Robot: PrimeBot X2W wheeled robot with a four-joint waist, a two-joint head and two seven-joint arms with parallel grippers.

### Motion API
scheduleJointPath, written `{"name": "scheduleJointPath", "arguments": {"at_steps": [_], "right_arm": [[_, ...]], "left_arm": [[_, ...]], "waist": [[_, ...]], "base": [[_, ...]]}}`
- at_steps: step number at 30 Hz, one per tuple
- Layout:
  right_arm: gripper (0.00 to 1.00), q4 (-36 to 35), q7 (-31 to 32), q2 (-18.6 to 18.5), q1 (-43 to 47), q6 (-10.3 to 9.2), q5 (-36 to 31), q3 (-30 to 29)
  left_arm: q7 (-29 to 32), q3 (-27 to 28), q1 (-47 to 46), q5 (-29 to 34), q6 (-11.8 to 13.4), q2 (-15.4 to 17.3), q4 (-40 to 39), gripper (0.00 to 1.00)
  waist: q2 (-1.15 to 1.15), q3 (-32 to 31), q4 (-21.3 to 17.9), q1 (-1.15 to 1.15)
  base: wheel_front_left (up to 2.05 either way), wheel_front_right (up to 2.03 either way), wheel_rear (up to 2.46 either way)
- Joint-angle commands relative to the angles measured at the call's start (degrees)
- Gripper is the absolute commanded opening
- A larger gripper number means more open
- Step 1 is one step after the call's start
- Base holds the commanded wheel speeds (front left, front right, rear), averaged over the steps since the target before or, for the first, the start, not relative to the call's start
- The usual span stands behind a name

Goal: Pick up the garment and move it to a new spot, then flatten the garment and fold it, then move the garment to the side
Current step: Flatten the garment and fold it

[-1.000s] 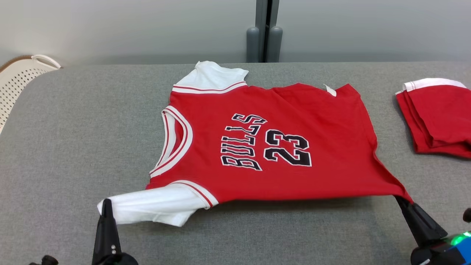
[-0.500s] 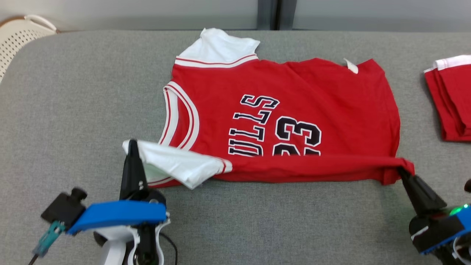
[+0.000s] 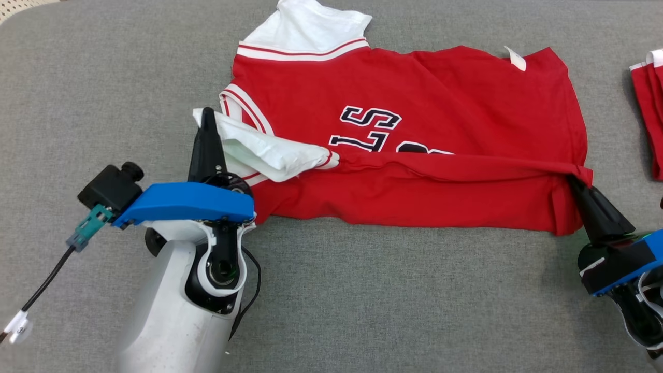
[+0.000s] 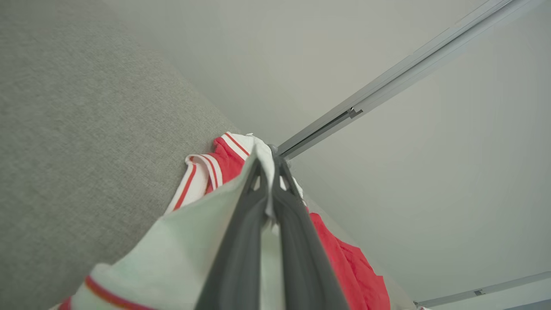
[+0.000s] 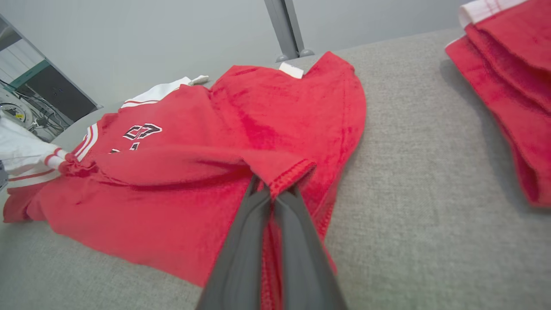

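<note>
At the far left, the grey fabric-covered table [image 3: 93, 67] lies bare. Over it the left gripper [image 3: 207, 116], on a pale forearm with a blue wrist plate, reaches in. Its two dark fingers are pressed together on the near white short sleeve [image 3: 264, 150], and the left wrist view shows white cloth pinched between the tips. That sleeve is raised and drawn across over the striped neckline. It belongs to the red basketball jersey with white sleeves and black-and-white lettering [image 3: 440, 98], which lies spread across the middle of the table. The other white sleeve [image 3: 305, 23] is at the far edge and a small white label [image 3: 517, 57] sits near the far right corner. The jersey's near edge is lifted and folded over along its whole length, covering the lower part of the lettering. At the right end of that fold the right gripper [image 3: 576, 181] is clamped on the red hem corner [image 5: 286, 172], held just above the cloth beneath. Further right, apart from the jersey, is what seems to be a second folded red garment with white trim [image 3: 650, 109], cut off by the frame.
</note>
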Motion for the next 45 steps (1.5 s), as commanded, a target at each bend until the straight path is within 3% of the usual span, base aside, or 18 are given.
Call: {"name": "scheduleJointPath", "arguments": {"at_steps": [1, 7, 12, 16, 24, 25, 27, 33, 45], "right_arm": [[1.00, 0.61, -0.74, 0.33, -1.14, 0.00, -0.07, -0.20], [1.00, 0.81, -2.21, 2.22, 0.77, 0.00, -1.92, -1.30], [1.00, -4.27, -2.38, 4.68, 7.20, 0.00, -4.99, -6.98], [1.00, -7.95, -2.39, 6.44, 12.96, 0.00, -7.55, -10.72], [1.00, -9.91, -2.41, 8.02, 16.27, 0.00, -9.12, -12.50], [1.00, -9.84, -2.41, 8.10, 16.09, 0.00, -9.25, -12.37], [1.00, -9.59, -2.41, 8.23, 15.54, 0.00, -9.52, -12.03], [1.00, -7.75, -2.41, 9.10, 14.16, 0.00, -9.03, -11.57], [1.00, 2.79, -0.89, 11.29, 9.97, 0.00, -11.75, -12.37]], "left_arm": [[-0.15, -0.28, -1.31, 0.47, -0.31, 0.00, 0.69, 1.00], [-1.00, -1.40, 1.64, 6.08, -2.15, 2.52, -0.25, 1.00], [-1.27, -1.59, 10.96, 12.46, 1.30, 5.79, -4.73, 1.00], [-0.37, -2.97, 17.60, 14.17, 3.34, 7.40, -5.40, 1.00], [3.59, -3.92, 17.50, 14.07, 5.37, 8.40, -2.90, 1.00], [4.03, -4.09, 17.24, 14.35, 5.78, 8.57, -2.37, 0.98], [4.66, -4.23, 16.70, 14.69, 6.40, 8.79, -1.35, 0.54], [5.02, -5.26, 14.57, 15.52, 5.66, 9.05, 1.72, 0.00], [1.64, -8.24, 10.36, 18.34, 0.31, 9.42, 5.89, 0.00]], "waist": [[-0.02, 0.03, -0.09, -0.02], [-0.02, -1.71, -0.66, -0.02], [-0.02, -3.30, -1.30, -0.02], [-0.02, -3.86, -1.42, -0.02], [-0.02, -3.56, -2.20, -0.02], [-0.02, -3.53, -2.30, -0.02], [-0.02, -3.47, -2.52, -0.02], [-0.02, -3.07, -2.06, -0.02], [-0.02, -2.82, -0.27, -0.02]], "base": [[0.00, 0.00, 0.00], [0.00, 0.00, 0.00], [0.00, 0.00, 0.00], [0.00, 0.00, 0.00], [0.00, 0.00, 0.00], [0.00, 0.00, 0.00], [0.00, 0.00, 0.00], [0.00, 0.00, 0.00], [0.00, 0.00, 0.00]]}}
